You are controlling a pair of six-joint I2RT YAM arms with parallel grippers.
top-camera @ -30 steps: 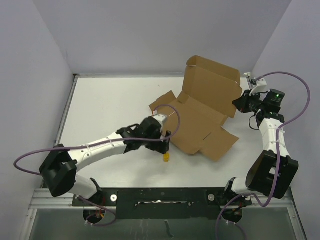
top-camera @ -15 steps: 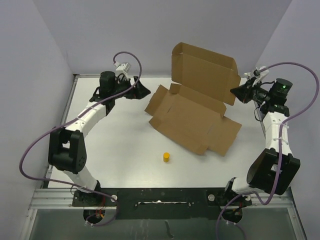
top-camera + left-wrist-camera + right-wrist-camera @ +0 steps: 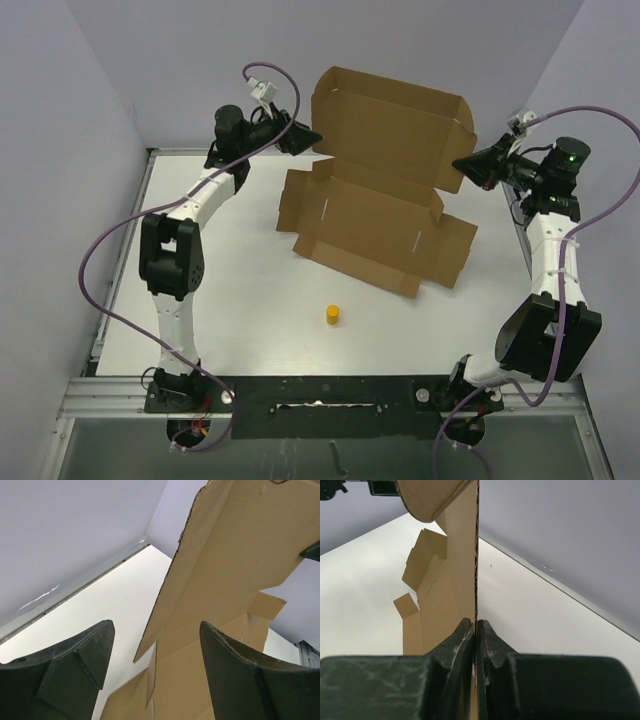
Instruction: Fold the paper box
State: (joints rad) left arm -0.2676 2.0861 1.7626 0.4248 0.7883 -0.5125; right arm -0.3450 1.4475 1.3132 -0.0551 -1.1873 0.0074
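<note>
Now the paper box (image 3: 365,215) sits toward the far middle of the bench (image 3: 220,300), half opened: its base sheet slopes up off the bench while 1 long panel stands up along the far side. That raised panel's long axis runs left to right across the bench, and the 2 arms stand at its 2 ends. The right gripper (image 3: 462,168) is clamped on the panel's right end — in the right wrist view its jaws meet on the thin cardboard edge, which rises straight up from them. The left gripper (image 3: 306,138) hangs just beside the panel's left end, jaws spread wide and holding nothing. In the left wrist view the cardboard shows ahead, in line with the gap, though I cannot tell whether it is between the fingers yet. The coming move likely turns on this arm — the panel lies to its right, end-on. The base's open flaps point toward the near side, where a small yellow cylinder (image 3: 332,315) stands well apart.
</note>
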